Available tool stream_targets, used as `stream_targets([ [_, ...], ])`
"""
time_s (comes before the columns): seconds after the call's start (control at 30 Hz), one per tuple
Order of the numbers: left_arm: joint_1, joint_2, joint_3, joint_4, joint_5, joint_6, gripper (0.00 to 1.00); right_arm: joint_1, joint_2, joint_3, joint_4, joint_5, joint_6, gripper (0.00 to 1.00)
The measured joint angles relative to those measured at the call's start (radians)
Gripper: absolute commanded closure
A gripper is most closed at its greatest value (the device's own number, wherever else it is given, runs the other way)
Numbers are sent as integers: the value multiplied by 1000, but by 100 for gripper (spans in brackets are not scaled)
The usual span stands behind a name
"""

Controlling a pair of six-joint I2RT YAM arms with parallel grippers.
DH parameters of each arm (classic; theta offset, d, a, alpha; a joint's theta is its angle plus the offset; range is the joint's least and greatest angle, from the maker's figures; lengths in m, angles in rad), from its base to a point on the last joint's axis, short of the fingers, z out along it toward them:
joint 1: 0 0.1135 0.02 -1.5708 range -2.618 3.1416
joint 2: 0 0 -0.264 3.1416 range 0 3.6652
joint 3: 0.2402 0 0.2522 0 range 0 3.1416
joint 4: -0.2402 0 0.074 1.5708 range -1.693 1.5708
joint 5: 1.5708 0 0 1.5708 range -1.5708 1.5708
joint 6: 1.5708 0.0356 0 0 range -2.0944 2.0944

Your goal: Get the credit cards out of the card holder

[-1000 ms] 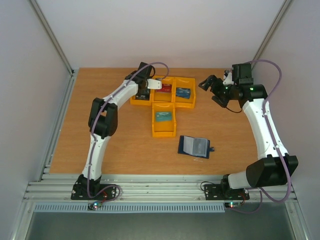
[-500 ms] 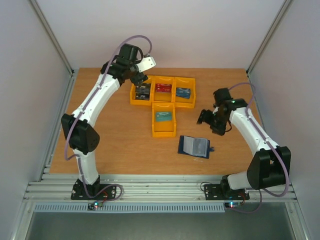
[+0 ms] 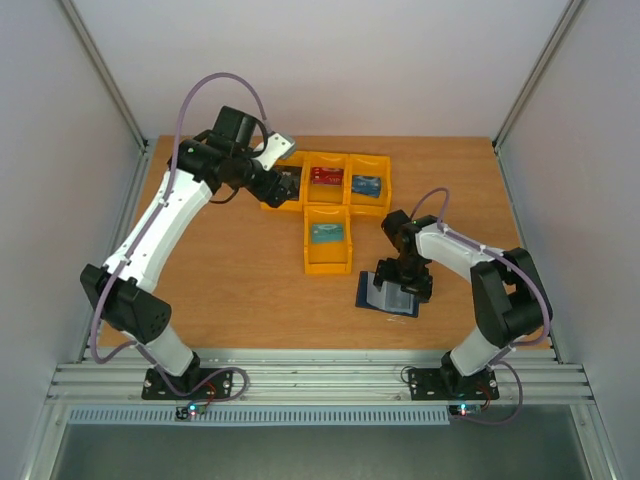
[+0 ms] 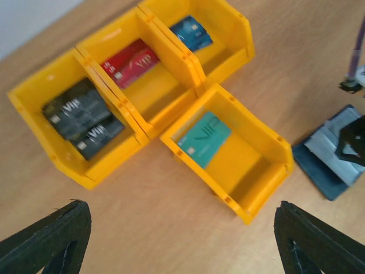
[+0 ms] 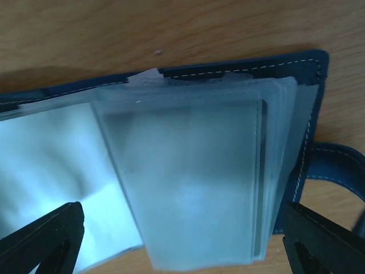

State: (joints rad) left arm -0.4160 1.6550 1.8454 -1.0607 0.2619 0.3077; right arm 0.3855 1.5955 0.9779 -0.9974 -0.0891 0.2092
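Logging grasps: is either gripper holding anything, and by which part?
Nothing held: left gripper open near the yellow bins, right gripper open over the card holder.

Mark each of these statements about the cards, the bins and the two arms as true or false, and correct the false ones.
1. The card holder lies open on the table. True.
2. The red card shares a bin with the teal card. False: they lie in separate yellow bins.
3. The right gripper has its fingers open over the card holder. True.
4. The left gripper holds a card. False: its fingers are open and empty.
5. Two dark cards lie together in one bin. True.
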Motion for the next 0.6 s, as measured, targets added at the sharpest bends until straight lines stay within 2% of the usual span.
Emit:
stream_targets([
  [0.23,0,-18,-81,-13,47,-73,11,10,37,-51,55,5,22,14],
  [0.3,0,-19,-85,-15,51,-80,11,11,43,-56,67,5,23,23],
  [0.4,0,-23,-87,-15,58,-89,11,12,56,-55,66,8,23,45],
  [0.47,0,-29,-90,-15,65,-94,11,13,56,-55,68,7,23,57],
  [0.6,0,-35,-94,-14,75,-96,12,16,54,-55,82,5,21,65],
])
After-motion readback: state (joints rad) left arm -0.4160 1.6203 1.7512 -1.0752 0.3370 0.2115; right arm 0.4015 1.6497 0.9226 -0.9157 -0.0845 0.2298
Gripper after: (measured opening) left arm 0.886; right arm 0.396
